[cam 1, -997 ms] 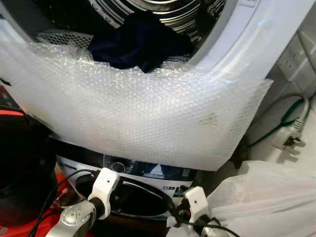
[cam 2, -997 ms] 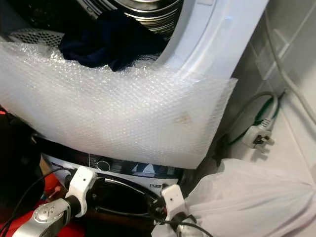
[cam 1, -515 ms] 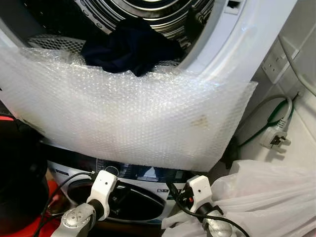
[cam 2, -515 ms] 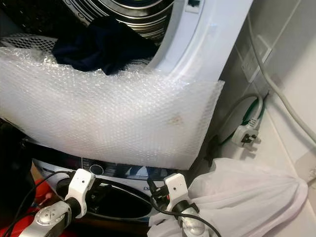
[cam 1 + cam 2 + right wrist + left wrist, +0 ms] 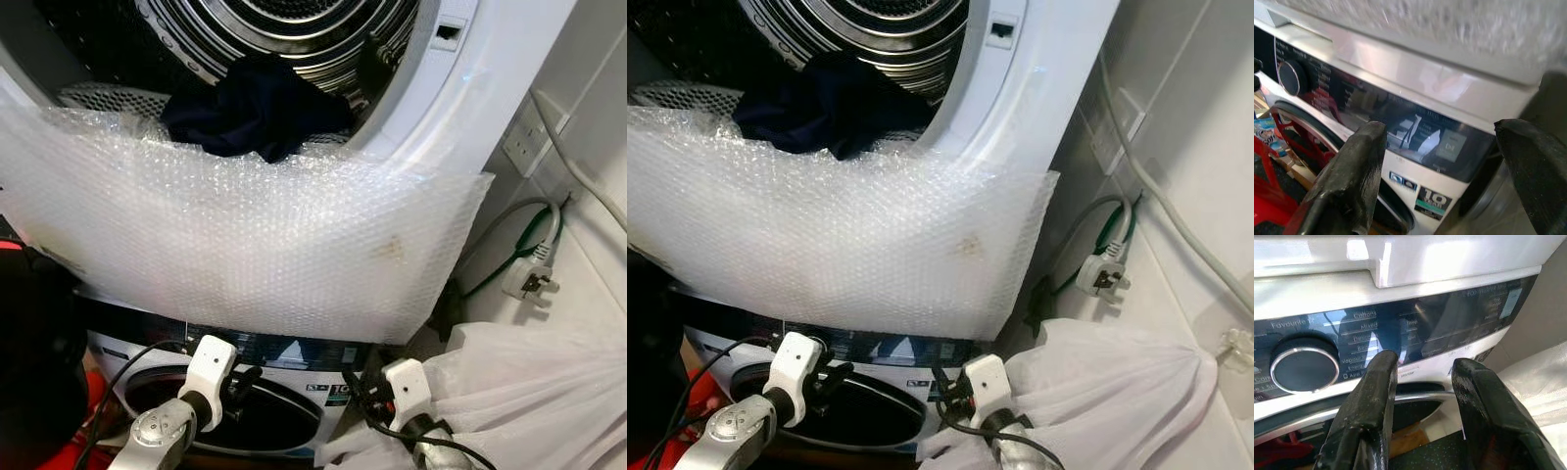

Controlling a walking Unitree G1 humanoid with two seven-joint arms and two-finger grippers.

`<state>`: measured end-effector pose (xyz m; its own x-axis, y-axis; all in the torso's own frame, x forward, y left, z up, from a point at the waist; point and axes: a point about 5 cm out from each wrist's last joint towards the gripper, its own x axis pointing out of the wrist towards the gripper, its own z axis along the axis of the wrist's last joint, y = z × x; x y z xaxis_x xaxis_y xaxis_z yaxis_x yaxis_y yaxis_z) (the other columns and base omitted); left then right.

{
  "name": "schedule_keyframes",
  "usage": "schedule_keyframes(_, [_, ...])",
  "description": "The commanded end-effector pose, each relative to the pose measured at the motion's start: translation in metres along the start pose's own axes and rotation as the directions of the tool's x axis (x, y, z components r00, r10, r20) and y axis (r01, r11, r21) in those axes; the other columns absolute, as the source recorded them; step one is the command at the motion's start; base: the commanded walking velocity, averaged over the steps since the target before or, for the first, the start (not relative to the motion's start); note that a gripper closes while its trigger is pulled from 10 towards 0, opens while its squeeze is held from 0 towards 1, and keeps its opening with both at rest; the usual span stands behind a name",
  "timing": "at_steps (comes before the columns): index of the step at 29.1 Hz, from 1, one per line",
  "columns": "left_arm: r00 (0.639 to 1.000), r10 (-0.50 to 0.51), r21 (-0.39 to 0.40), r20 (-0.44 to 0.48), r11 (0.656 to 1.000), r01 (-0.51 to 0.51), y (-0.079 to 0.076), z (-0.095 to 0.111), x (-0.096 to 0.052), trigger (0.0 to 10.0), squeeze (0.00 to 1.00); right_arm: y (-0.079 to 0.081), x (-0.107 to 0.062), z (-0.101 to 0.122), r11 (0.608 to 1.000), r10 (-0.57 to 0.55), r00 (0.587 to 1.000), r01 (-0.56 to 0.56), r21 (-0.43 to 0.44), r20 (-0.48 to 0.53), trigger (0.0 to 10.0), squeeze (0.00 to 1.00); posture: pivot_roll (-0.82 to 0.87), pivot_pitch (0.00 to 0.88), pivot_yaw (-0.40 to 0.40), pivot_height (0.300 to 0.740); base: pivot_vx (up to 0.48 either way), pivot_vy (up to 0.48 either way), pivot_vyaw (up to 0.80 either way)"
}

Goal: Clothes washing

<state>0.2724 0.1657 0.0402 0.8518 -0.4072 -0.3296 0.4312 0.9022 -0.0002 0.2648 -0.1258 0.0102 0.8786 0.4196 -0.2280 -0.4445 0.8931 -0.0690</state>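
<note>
Dark garment (image 5: 257,103) lies in the upper drum (image 5: 294,29) mouth, on the bubble wrap (image 5: 245,245) edge. Both grippers sit low by the control panel (image 5: 1400,333); left gripper (image 5: 1422,382) released, right gripper (image 5: 1449,161) released (empty). Garment is up and ahead, left arm slightly nearer.

The bubble wrap (image 5: 255,245) hides from us the lower front of the open drum (image 5: 284,29). The panel labels (image 5: 1366,333) are readable in the left wrist view, and the plastic bag (image 5: 549,392) is cut off.
</note>
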Motion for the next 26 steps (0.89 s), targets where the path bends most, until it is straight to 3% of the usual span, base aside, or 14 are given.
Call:
schedule_keyframes(1, [0.999,-0.027,0.024,-0.045,0.999,0.028,-0.004,-0.012,-0.001,10.0,0.0,-0.001,-0.01,-0.017,1.0,-0.016,0.998,0.016,-0.007,-0.063,10.0,0.0,0.21,0.038,-0.112,0.74,0.0,0.0,0.0])
schedule_keyframes(3, [0.997,-0.031,0.018,-0.077,0.999,0.032,-0.004,-0.022,-0.005,10.0,0.0,0.005,-0.016,-0.025,1.0,-0.013,0.996,0.013,0.004,-0.086,10.0,0.0,0.21,0.043,-0.107,0.74,0.0,0.0,0.0])
schedule_keyframes(8, [0.996,-0.03,0.015,-0.08,0.999,0.032,-0.005,-0.023,-0.01,10.0,0.0,0.005,-0.02,-0.03,0.998,-0.055,0.994,0.057,0.009,-0.098,10.0,0.0,0.21,0.06,-0.104,0.74,0.0,0.0,0.0])
schedule_keyframes(13, [1.0,-0.023,0.027,-0.002,0.999,0.023,-0.009,-0.005,-0.01,10.0,0.0,0.007,-0.019,-0.021,0.999,-0.052,0.998,0.053,0.003,-0.036,10.0,0.0,0.21,0.097,-0.119,0.74,0.0,0.0,0.0])
schedule_keyframes(18, [0.999,-0.027,0.047,0.033,0.999,0.025,-0.018,0.004,-0.005,10.0,0.0,-0.004,-0.016,-0.012,0.997,-0.077,0.997,0.078,0.012,-0.008,10.0,0.0,0.21,0.105,-0.119,0.74,0.0,0.0,0.0])
schedule_keyframes(24, [1.0,-0.012,0.062,-0.002,0.998,0.012,-0.022,-0.005,-0.004,10.0,0.0,-0.007,-0.014,-0.011,0.994,-0.106,0.994,0.107,0.011,-0.01,10.0,0.0,0.21,0.093,-0.123,0.74,0.0,0.0,0.0])
schedule_keyframes(26, [1.0,0.01,0.06,0.006,0.998,-0.01,-0.02,-0.002,-0.005,10.0,0.0,-0.005,-0.01,-0.005,0.993,-0.103,0.995,0.102,0.054,0.017,10.0,0.0,0.23,0.117,-0.123,0.74,0.0,0.0,0.0])
